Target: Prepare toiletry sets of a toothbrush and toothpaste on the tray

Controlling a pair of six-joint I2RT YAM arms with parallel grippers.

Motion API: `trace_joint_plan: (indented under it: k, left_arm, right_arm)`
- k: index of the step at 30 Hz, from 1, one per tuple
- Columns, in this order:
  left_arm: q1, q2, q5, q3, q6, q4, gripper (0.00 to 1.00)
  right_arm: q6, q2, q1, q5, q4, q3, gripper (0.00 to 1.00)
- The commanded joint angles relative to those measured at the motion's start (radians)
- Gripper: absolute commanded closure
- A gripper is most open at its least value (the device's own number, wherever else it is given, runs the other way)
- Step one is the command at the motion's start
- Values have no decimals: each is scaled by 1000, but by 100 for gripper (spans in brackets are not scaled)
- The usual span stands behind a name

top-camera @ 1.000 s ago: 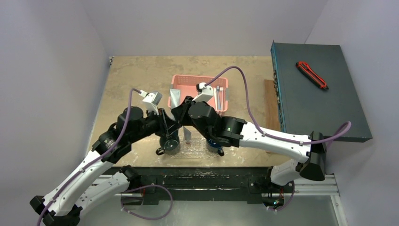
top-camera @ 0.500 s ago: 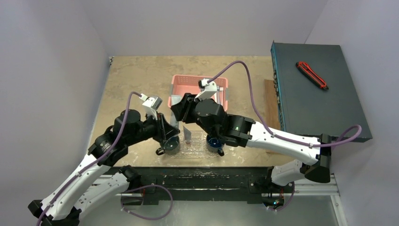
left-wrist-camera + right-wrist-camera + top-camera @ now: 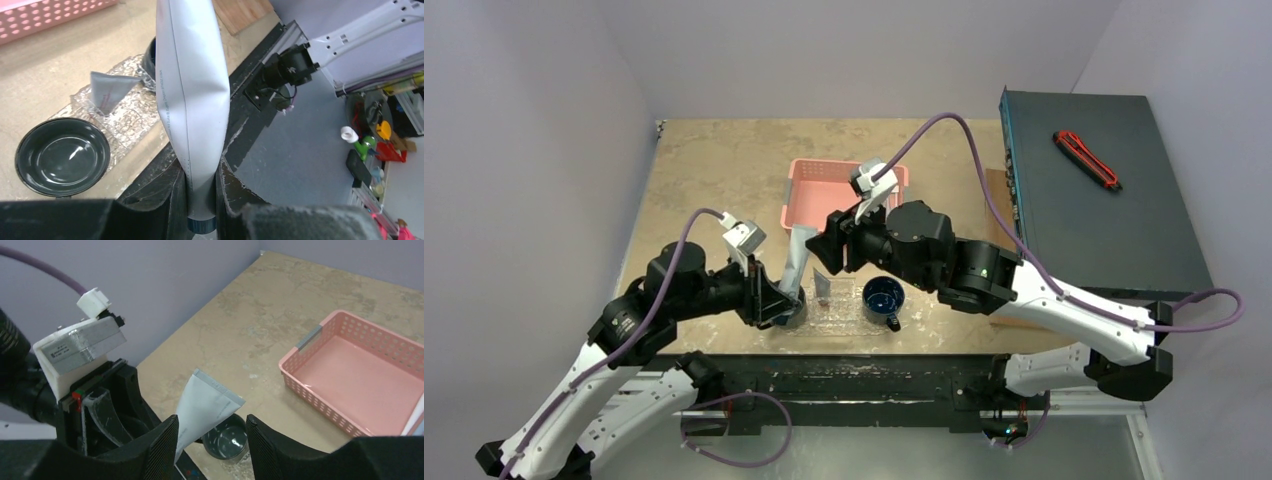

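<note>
My left gripper [image 3: 782, 300] is shut on the capped end of a silver-grey toothpaste tube [image 3: 799, 258] and holds it up over the near left end of the see-through tray [image 3: 842, 318]. In the left wrist view the tube [image 3: 192, 95] rises from between the fingers [image 3: 200, 200]. A second tube [image 3: 822, 288] stands on the tray, also seen from the left wrist [image 3: 109, 89]. My right gripper [image 3: 832, 248] is open and empty, just beyond the held tube [image 3: 205, 407], its fingers [image 3: 167, 445] apart. No brush shows clearly.
A dark mug [image 3: 882, 298] sits on the tray's right part; another [image 3: 62, 156] sits at its left end under my left gripper. The pink basket [image 3: 809, 185] lies behind. A dark box [image 3: 1089, 200] with a red cutter [image 3: 1086, 160] stands at the right.
My left gripper has drawn back toward the near edge with the tube. My right arm has swung right and back, uncovering the right mug.
</note>
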Motion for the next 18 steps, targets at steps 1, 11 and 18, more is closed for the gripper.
trace_joint_plan:
  k: [1, 11, 18]
  left_arm:
    - [-6, -11, 139, 60, 75, -14, 100]
    - [-5, -4, 342, 79, 177, -73, 100]
    - [-5, -5, 442, 84, 261, -139, 100]
  right_arm:
    - [-162, -42, -2, -173, -103, 50, 46]
    - [-233, -124, -2, -424, -212, 55, 43]
    - [-233, -144, -2, -484, -273, 87, 43]
